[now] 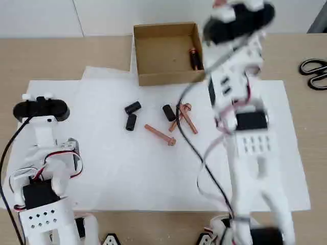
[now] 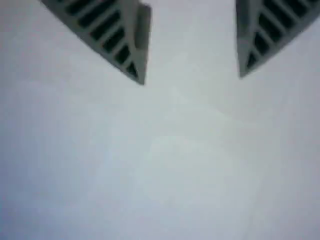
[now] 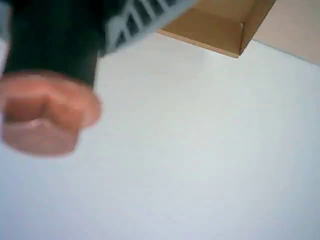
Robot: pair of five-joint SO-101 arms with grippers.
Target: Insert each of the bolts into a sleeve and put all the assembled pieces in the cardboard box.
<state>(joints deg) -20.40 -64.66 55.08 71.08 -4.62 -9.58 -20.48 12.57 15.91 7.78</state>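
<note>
My right gripper (image 3: 75, 35) is shut on a black sleeve (image 3: 50, 40) with a copper bolt head (image 3: 45, 115) sticking out of it, held above the white paper close to the cardboard box (image 3: 220, 30). The box (image 1: 166, 51) stands at the back and holds one assembled piece (image 1: 194, 58). On the paper lie three loose black sleeves (image 1: 133, 107) (image 1: 131, 122) (image 1: 169, 113) and copper bolts (image 1: 160, 135) (image 1: 188, 118). My left gripper (image 2: 192, 72) hangs open over bare paper at the near left, with nothing between its fingers.
White paper (image 1: 127, 173) covers the middle of the wooden table. Scissors (image 1: 314, 74) lie at the far right edge. The right arm (image 1: 250, 148) stretches over the right side of the paper and its cables (image 1: 202, 163) trail beside the bolts.
</note>
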